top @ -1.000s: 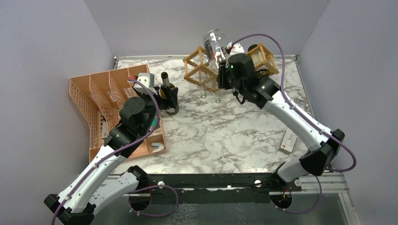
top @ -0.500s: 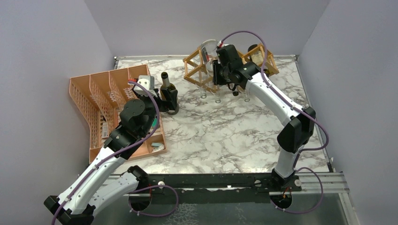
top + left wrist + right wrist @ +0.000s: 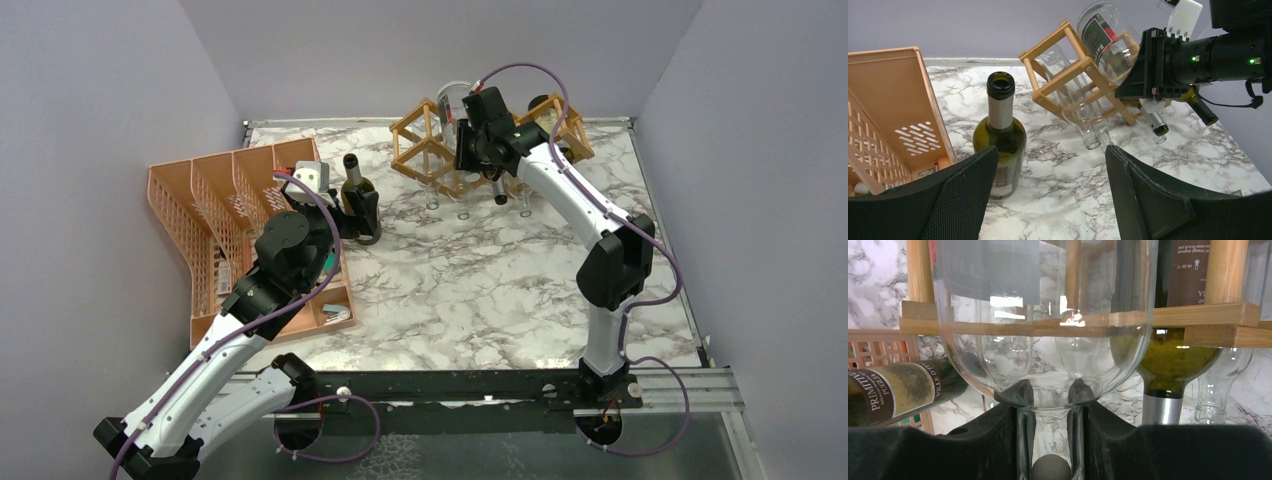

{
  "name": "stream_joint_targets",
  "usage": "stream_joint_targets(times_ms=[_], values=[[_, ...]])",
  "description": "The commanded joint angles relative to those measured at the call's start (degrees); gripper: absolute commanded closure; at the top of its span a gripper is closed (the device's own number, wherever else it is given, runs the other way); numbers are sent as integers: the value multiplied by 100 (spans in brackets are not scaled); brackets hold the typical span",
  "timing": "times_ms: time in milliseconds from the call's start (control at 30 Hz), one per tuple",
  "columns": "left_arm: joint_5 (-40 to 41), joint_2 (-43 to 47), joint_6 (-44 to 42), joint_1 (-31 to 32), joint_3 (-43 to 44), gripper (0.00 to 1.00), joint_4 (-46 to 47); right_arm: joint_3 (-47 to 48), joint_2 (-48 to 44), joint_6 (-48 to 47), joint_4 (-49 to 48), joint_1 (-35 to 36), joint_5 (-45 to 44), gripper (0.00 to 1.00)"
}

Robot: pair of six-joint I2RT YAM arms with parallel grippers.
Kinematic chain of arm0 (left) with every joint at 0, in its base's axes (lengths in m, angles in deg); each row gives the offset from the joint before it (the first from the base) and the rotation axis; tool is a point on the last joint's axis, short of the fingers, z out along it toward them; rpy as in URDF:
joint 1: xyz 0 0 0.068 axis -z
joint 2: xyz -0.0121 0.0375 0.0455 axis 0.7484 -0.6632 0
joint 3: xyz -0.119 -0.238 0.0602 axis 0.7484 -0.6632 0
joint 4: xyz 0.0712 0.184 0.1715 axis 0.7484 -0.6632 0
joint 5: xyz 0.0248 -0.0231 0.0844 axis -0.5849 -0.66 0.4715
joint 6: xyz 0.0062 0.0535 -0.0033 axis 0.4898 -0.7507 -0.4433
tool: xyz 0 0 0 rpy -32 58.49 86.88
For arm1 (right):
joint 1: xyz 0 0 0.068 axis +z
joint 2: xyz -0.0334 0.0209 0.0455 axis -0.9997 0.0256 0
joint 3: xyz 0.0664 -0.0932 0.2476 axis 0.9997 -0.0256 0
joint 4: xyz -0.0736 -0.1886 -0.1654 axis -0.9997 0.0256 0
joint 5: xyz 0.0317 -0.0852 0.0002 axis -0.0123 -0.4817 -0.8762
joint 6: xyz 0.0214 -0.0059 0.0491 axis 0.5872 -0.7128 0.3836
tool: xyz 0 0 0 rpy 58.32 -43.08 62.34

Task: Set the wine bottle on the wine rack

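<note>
The wine rack (image 3: 430,152), a light wooden lattice, stands at the back of the marble table. My right gripper (image 3: 472,138) is shut on the neck of a clear wine bottle (image 3: 455,100), whose body sits tilted up among the rack's upper slats. In the right wrist view the neck (image 3: 1050,440) runs between my fingers (image 3: 993,440), and the glass body (image 3: 1048,340) presses against the rack slats (image 3: 1188,315). A green wine bottle (image 3: 1000,135) stands upright just ahead and left of my open left gripper (image 3: 1050,165), outside its jaws.
An orange mesh organizer (image 3: 200,220) lies at the left, close behind the left arm. The rack holds other bottles: clear necks (image 3: 1090,137) poking down toward the table and a green one (image 3: 1173,360). The back wall stands right behind the rack.
The right arm has reached lower down, and the clear bottle has come down from above the rack into its slats. The left arm has stayed beside the green bottle.
</note>
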Motion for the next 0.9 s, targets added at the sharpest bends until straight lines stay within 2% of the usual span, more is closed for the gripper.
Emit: stream_joint_targets(times_ms=[0,300,467,633,800,867], values=[[125,41,-61,15,-32,17,23,484,-79,209,-883,-78,-6,95],[132,10,-61,16,-53,16,16,407,51,290,-932,-165,48,79],[133,4,-53,15,-59,17,16,419,84,295,-953,-195,63,64],[133,4,-56,18,-61,16,8,598,182,254,-836,-208,100,56],[144,5,-53,14,-53,16,-8,501,58,225,-787,-204,93,40],[143,0,-61,12,-48,16,-13,376,-61,207,-820,-204,90,38]])
